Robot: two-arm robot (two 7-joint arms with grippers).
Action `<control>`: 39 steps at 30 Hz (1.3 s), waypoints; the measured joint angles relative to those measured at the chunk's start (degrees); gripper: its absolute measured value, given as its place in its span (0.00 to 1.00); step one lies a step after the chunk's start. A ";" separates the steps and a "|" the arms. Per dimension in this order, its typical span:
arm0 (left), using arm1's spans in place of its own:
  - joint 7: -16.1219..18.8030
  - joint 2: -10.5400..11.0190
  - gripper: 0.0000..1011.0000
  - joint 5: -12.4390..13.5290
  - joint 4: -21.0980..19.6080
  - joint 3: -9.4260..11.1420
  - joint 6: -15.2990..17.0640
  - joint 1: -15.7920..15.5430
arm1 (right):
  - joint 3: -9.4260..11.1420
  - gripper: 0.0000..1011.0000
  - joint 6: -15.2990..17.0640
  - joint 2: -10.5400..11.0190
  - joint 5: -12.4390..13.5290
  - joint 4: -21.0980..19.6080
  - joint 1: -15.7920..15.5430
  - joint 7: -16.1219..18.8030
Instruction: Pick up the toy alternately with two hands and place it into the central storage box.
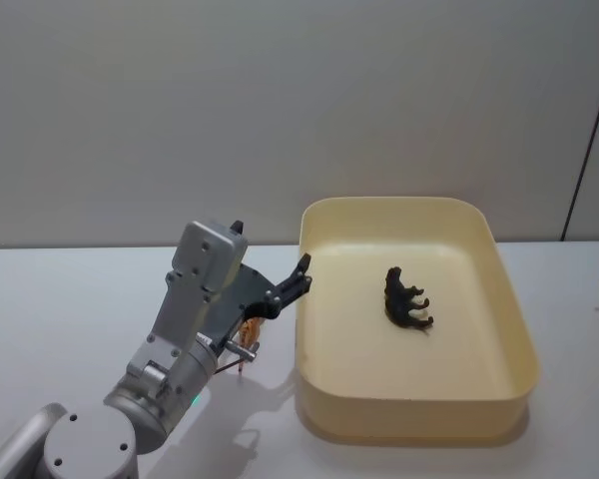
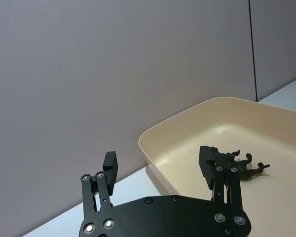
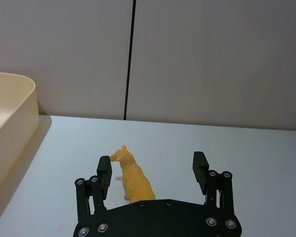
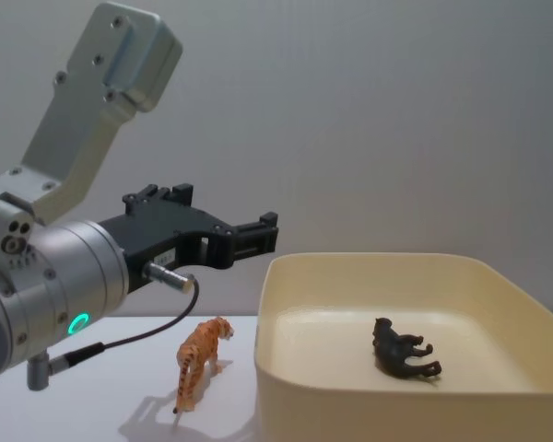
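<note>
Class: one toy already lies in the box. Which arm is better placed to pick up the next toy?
Probably the right. The right gripper is open, with the yellow animal standing close in front of it. The left gripper, also open, is raised beside the storage box rim, with the tiger below it.

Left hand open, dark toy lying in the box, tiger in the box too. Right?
One error: the chest view shows the tiger standing on the table outside the box, below the open left hand. The dark toy lies inside.
</note>
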 joint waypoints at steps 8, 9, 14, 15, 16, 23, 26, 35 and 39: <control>0.00 0.00 0.99 0.00 0.00 0.00 0.00 0.00 | -0.85 0.99 0.09 -0.99 -0.77 2.87 1.30 0.25; 0.00 0.00 0.99 0.00 0.00 0.00 0.00 0.00 | -0.95 0.99 0.09 -1.10 -0.86 3.21 1.48 0.27; 0.00 0.00 0.99 0.00 0.00 0.00 0.00 0.00 | -1.59 0.99 -0.02 -1.98 -1.38 5.92 2.83 0.35; 0.00 0.00 0.99 0.00 0.00 0.00 0.00 0.00 | -1.65 0.99 -0.05 -2.05 -1.45 6.18 2.97 0.36; 0.00 0.00 0.99 0.00 0.00 0.00 0.00 0.00 | -1.85 0.99 -0.13 -2.33 -1.58 7.09 3.45 0.36; 0.00 0.00 0.99 0.00 0.00 0.00 0.00 0.00 | -2.69 0.99 -0.47 -3.49 -2.29 10.91 5.53 0.20; 0.00 0.00 0.99 0.00 0.00 0.00 0.00 0.00 | -3.01 0.99 -0.64 -3.94 -2.64 12.29 6.33 0.05; 0.00 0.00 0.99 0.00 0.00 0.00 0.00 0.00 | -3.62 0.99 -0.96 -4.78 -3.28 15.08 7.90 -0.23; 0.00 0.00 0.99 0.00 0.00 0.00 0.00 0.00 | -3.76 0.99 -1.04 -4.98 -3.45 15.76 8.28 -0.29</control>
